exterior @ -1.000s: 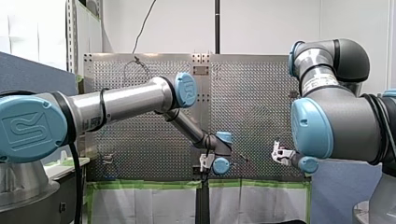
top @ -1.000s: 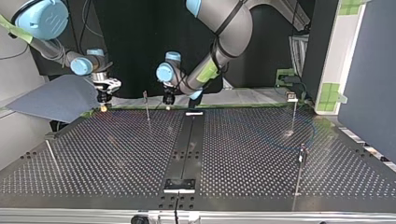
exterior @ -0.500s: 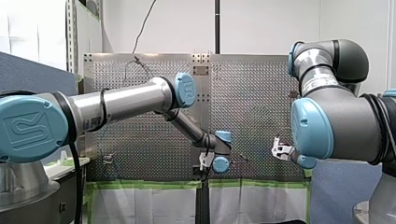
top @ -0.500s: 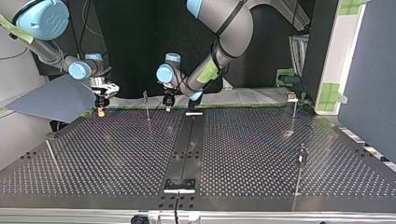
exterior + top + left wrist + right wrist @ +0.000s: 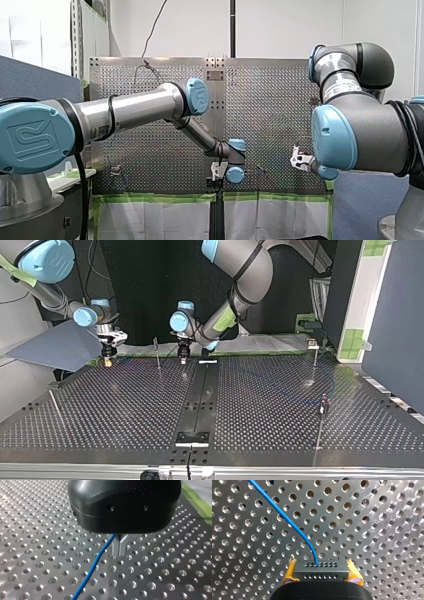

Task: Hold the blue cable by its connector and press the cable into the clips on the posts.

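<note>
Blue cable, just one, held at its connector by two yellow pads of my right gripper. Pinched too by closed fingers of my left gripper. Four thin posts around.

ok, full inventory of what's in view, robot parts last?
blue cable: 1, blue, over the table, ending in the connector.
connector: 1, dark grey, held by my right gripper.
posts: 4, thin metal, spread over the table.
table: 1, perforated metal.
centre strip: 1, black, table's middle.
panel: 1, blue-grey, top view's left.
my left gripper: 1, black, low over the table, cable runs up to it.
my right gripper: 1, yellow pads on fingers, shut on connector.
</note>
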Action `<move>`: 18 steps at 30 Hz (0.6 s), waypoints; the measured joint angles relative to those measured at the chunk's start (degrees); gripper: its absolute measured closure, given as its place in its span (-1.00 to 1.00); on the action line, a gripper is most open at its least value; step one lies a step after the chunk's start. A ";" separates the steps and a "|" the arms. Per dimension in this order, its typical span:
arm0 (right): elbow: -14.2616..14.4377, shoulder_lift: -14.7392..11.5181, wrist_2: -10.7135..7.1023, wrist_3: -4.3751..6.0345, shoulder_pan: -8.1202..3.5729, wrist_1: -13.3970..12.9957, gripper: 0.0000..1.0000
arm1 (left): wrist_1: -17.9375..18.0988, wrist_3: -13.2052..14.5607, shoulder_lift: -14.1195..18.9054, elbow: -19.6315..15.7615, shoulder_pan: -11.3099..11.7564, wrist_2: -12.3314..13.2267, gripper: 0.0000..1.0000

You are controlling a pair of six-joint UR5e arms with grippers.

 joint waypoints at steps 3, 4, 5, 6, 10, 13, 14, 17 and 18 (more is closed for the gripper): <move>-0.09 0.04 -0.03 0.00 0.08 0.16 1.00 | 0.15 -0.42 0.01 -0.48 -0.05 -0.28 0.62; -0.09 0.05 -0.05 0.00 0.11 0.19 1.00 | 0.17 -0.47 0.04 -0.67 -0.09 -0.27 0.00; -0.09 0.06 -0.07 0.00 0.14 0.21 1.00 | 0.19 -0.53 0.06 -0.89 -0.19 -0.21 -0.43; -0.10 0.06 -0.09 0.00 0.19 0.22 1.00 | 0.23 -0.59 0.06 -1.07 -0.30 -0.11 -0.43; -0.11 0.08 -0.10 0.00 0.29 0.27 1.00 | 0.45 -1.21 0.07 -1.77 -0.88 1.11 -1.00; -0.11 0.10 -0.02 0.00 0.31 0.45 1.00 | 0.18 -1.10 0.09 -2.36 -1.40 2.42 -1.00; -0.11 0.11 0.00 0.00 0.31 0.49 1.00 | 0.09 -0.76 0.13 -2.66 -1.59 2.92 -1.00; -0.12 0.15 0.04 0.00 0.31 0.56 1.00 | -0.02 0.44 0.33 -3.66 -2.13 4.30 -1.00; -0.11 0.15 0.04 0.00 0.31 0.58 1.00 | -0.07 0.85 0.39 -3.95 -2.29 4.73 -1.00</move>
